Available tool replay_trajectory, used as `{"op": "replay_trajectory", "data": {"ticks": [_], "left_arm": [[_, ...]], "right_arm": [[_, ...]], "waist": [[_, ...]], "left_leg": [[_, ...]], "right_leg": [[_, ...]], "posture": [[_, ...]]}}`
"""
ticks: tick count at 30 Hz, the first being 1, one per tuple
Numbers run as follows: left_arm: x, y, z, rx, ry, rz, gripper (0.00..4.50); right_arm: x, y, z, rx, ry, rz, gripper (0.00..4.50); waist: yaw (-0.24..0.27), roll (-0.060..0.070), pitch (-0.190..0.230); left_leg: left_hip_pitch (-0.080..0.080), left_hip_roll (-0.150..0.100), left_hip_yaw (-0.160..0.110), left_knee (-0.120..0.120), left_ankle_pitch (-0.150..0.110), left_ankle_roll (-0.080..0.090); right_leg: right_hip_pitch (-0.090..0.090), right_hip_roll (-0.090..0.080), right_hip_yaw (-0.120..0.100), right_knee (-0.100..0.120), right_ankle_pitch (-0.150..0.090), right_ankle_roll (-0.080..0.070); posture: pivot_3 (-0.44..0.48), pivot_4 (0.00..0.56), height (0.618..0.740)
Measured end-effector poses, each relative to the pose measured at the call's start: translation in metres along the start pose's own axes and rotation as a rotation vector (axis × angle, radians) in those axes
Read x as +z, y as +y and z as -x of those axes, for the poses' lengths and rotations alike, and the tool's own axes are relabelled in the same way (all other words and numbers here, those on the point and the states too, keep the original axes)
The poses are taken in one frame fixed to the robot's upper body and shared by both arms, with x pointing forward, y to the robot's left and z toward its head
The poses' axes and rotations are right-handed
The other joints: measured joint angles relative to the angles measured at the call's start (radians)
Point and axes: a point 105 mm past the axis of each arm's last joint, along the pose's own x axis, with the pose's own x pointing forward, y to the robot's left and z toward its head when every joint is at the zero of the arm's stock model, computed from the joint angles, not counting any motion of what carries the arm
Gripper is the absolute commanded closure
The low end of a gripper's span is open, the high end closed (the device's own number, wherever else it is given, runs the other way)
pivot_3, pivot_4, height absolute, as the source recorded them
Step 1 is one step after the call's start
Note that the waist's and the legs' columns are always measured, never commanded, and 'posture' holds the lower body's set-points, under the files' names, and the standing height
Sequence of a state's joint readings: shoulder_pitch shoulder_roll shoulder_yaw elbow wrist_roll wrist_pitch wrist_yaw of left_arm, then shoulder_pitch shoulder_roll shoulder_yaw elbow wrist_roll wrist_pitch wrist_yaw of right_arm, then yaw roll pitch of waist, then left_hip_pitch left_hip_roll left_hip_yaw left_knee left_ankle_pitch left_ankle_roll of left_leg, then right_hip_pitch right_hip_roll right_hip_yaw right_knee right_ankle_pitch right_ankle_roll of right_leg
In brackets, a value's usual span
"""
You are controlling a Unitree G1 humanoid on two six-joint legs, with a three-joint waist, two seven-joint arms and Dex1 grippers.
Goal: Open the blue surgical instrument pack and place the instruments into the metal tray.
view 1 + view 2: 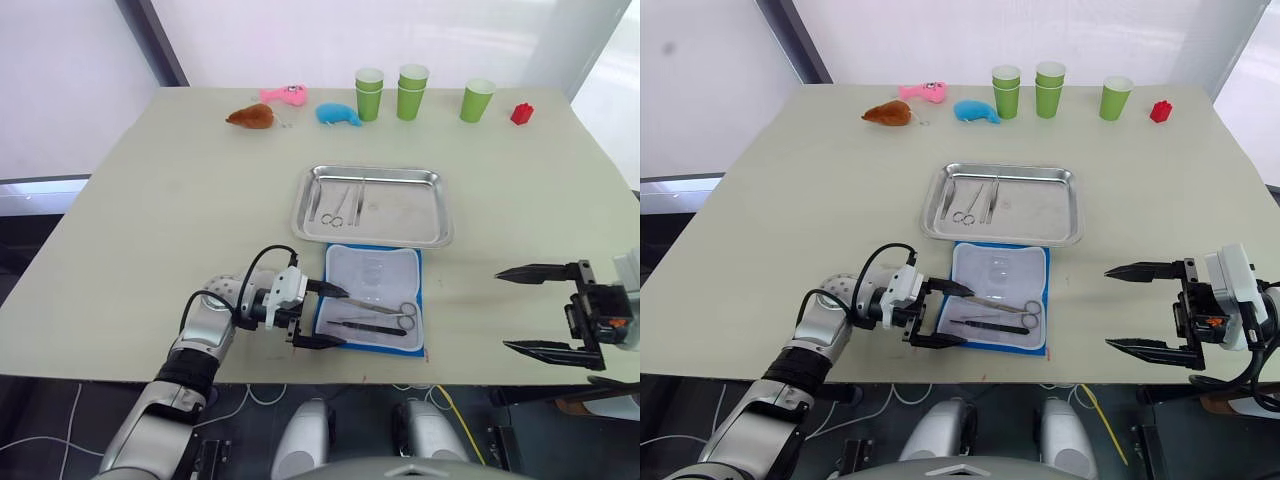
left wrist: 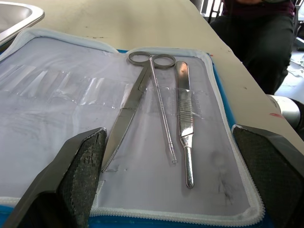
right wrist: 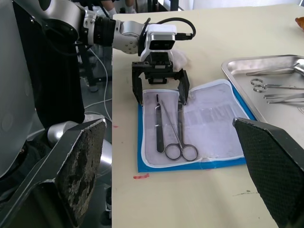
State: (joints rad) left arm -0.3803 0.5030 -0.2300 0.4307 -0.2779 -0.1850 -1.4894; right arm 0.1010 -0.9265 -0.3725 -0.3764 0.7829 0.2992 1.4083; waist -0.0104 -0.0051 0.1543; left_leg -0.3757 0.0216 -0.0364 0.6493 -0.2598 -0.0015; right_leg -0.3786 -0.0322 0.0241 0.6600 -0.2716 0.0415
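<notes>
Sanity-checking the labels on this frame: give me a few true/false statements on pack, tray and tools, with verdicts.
1. The blue surgical instrument pack lies open. True.
2. The metal tray holds no instruments. False: scissors and other thin tools lie in its left part.
3. The left tool is shut on the scissors in the pack. False: its fingers stand open on either side of the instruments, gripping nothing.
4. The right tool is open, off to the pack's right. True.
5. Four green cup stacks stand at the far edge. False: three.
</notes>
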Motion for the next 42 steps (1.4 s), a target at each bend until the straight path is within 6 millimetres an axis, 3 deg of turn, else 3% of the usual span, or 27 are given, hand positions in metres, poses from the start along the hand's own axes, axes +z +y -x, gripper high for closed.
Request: {"op": "replay_trajectory", "data": {"ticks": [23, 34, 42], "left_arm": [[0.017, -0.001, 0.01, -0.045, -0.043, 0.013, 0.02], [0.028, 0.008, 0.013, -0.037, -0.042, -0.046, 0.02], [0.018, 0.008, 0.014, -0.033, 0.002, -0.07, 0.02]], "right_arm": [[0.003, -0.002, -0.003, 0.007, -0.01, 0.022, 0.0], [-0.001, 0.002, -0.005, 0.009, -0.007, 0.011, 0.0], [-0.002, 0.002, -0.006, 0.012, -0.001, 0.026, 0.0]], "waist": [[-0.001, -0.005, 0.013], [0.0, -0.011, 0.017], [0.0, -0.011, 0.018]], "left_leg": [[-0.006, 0.0, -0.001, 0.0, 0.0, 0.0], [-0.007, 0.0, -0.001, 0.001, 0.0, 0.0], [-0.007, 0.0, -0.001, 0.001, 0.0, 0.0]], "right_leg": [[-0.006, 0.001, -0.001, 0.0, 0.0, 0.0], [-0.006, 0.001, -0.001, 0.0, 0.001, -0.002], [-0.006, 0.001, -0.001, 0.0, 0.003, -0.004]], "posture": [[0.0, 0.15, 0.74], [0.0, 0.15, 0.74], [0.0, 0.15, 0.74]]}}
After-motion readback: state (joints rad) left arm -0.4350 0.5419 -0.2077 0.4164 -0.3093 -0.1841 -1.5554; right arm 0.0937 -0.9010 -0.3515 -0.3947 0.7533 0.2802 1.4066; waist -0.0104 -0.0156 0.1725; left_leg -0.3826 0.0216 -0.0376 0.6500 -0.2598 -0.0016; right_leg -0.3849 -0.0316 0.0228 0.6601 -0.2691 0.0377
